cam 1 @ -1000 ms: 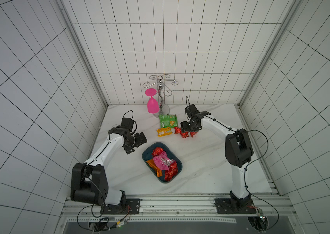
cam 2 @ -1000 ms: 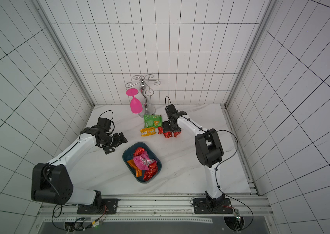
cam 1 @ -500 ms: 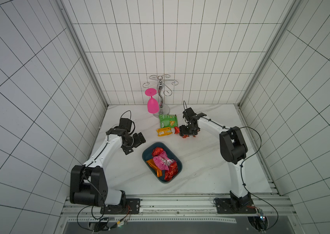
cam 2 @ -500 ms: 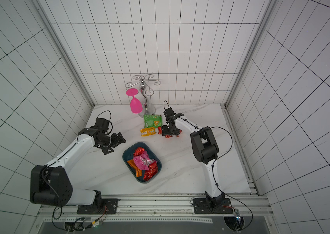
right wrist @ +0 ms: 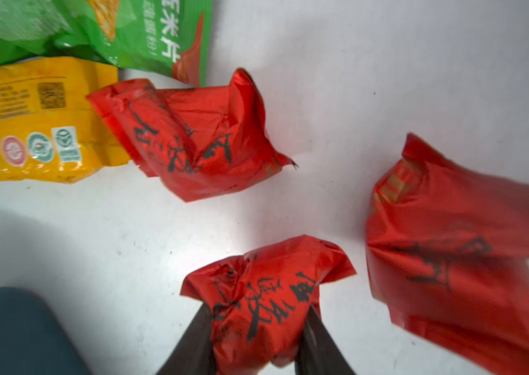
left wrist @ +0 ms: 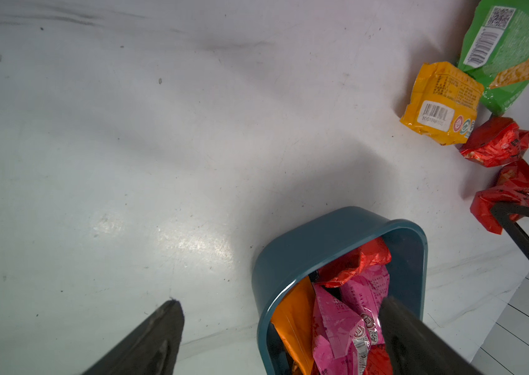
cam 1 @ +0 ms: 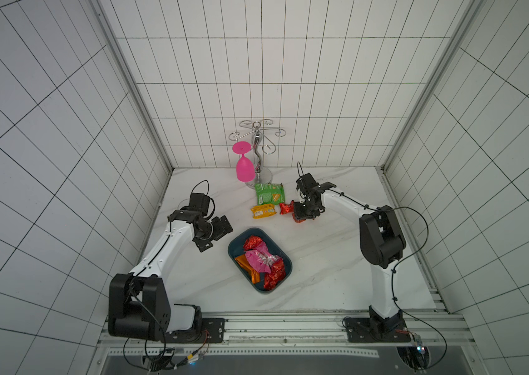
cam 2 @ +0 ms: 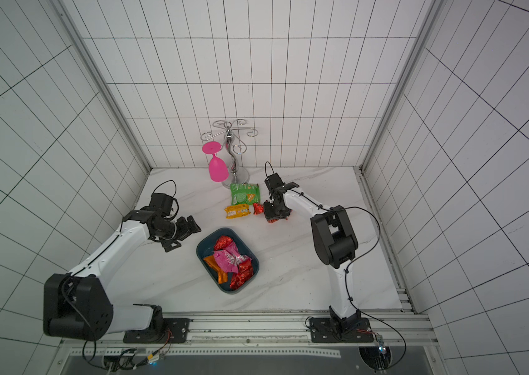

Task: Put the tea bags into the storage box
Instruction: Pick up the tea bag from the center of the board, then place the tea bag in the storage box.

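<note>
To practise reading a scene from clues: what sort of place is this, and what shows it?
Probably a robot lab test cell: white tiled walls box in a marble-look table, a left arm and right arm stand on a metal rail, and a glass rack holds a pink goblet.

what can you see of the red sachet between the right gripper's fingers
The red sachet is a small crinkled pouch of shiny red foil printed with black brush-style characters. The right gripper pinches one end, a dark finger pressed on each side, and the free end flares into creased corners. It sits low over the white table; whether it is resting or just lifted cannot be told. No other packet touches it.
</note>
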